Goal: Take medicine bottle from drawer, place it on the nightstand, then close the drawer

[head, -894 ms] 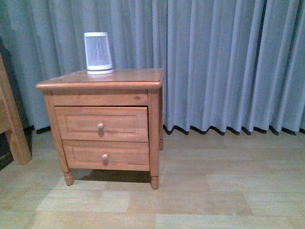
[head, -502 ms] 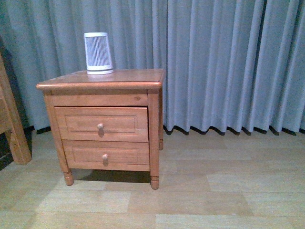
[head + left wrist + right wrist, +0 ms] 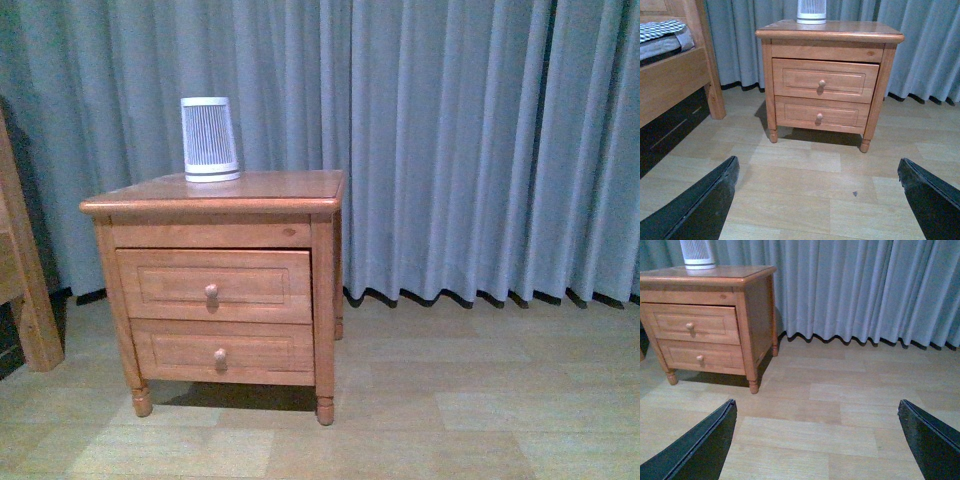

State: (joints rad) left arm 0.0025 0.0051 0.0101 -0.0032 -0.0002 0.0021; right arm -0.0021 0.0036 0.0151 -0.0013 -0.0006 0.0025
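- I cannot see the medicine bottle in any view, so I cannot tell where it is.
- The drawer [image 3: 160, 285] is the taller top one. It looks pushed in, and I cannot see inside it. Its round knob [image 3: 211, 291] faces me.
- The lower drawer [image 3: 170, 352] sits right under it and looks pushed in too.
- The nightstand [image 3: 270, 188] stands on the wooden floor [image 3: 450, 400], in front of a grey-blue curtain [image 3: 450, 150].
- A white ribbed thing [image 3: 210, 138] stands at the back left of the shiny top.
- A wooden bed [image 3: 670, 75] is beside the nightstand.
- The left end effector [image 3: 817, 161] is released, with its fingers wide apart, gripping nothing. It is well apart from the nightstand.
- The right end effector [image 3: 817, 401] is released and bare too.
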